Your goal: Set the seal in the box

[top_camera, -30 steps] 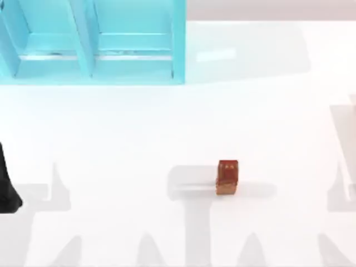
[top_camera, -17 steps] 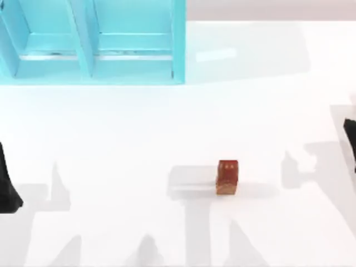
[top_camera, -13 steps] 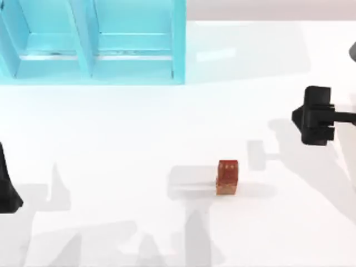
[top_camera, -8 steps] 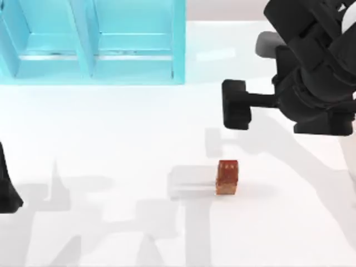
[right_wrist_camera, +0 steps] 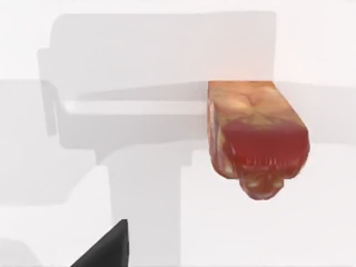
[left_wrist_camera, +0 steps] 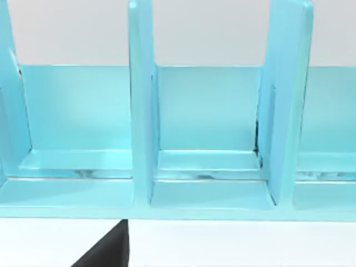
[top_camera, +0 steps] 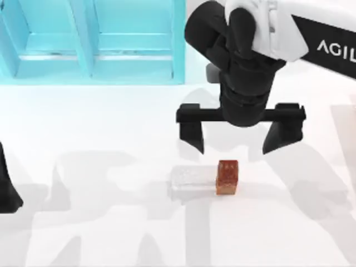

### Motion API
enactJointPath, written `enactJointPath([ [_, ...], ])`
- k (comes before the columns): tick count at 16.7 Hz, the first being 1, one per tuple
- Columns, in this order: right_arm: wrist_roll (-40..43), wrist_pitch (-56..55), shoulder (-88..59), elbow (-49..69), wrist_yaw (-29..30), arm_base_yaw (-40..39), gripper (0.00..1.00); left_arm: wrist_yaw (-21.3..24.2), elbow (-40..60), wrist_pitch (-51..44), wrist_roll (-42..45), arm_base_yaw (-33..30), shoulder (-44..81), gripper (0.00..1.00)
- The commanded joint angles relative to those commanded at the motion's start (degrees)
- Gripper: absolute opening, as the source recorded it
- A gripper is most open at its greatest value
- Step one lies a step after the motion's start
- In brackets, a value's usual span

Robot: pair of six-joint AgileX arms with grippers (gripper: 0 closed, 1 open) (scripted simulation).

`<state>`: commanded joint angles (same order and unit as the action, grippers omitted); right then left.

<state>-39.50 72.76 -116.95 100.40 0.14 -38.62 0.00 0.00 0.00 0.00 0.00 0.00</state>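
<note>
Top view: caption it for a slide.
Right tool open above the seal on the white table, blue box beyond.

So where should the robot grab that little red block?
Come straight down and pinch the seal across its narrow sides. It stands upright and alone on the table, and the right gripper hangs just behind it with fingers spread far wider than the seal.

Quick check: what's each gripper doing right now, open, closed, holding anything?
Right gripper: open, holding nothing, above the table just behind the seal.
Left gripper: parked at the table's left edge; cannot be told.
</note>
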Motion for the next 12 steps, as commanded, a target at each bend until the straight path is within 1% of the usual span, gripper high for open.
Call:
enactJointPath([
  [7, -0.07, 0.18, -0.64, 0.19, -0.02, 0.27, 1.00, 0.00, 0.00, 0.00, 0.00, 0.00, 0.00, 1.00],
  [9, -0.01, -1.86, -1.15, -1.56, -0.02, 0.17, 1.00, 0.00, 0.00, 0.00, 0.00, 0.00, 0.00, 1.00],
  [12, -0.08, -8.63, -2.85, -6.40, -0.01, 0.06, 1.00, 0.00, 0.00, 0.00, 0.00, 0.00, 0.00, 1.00],
])
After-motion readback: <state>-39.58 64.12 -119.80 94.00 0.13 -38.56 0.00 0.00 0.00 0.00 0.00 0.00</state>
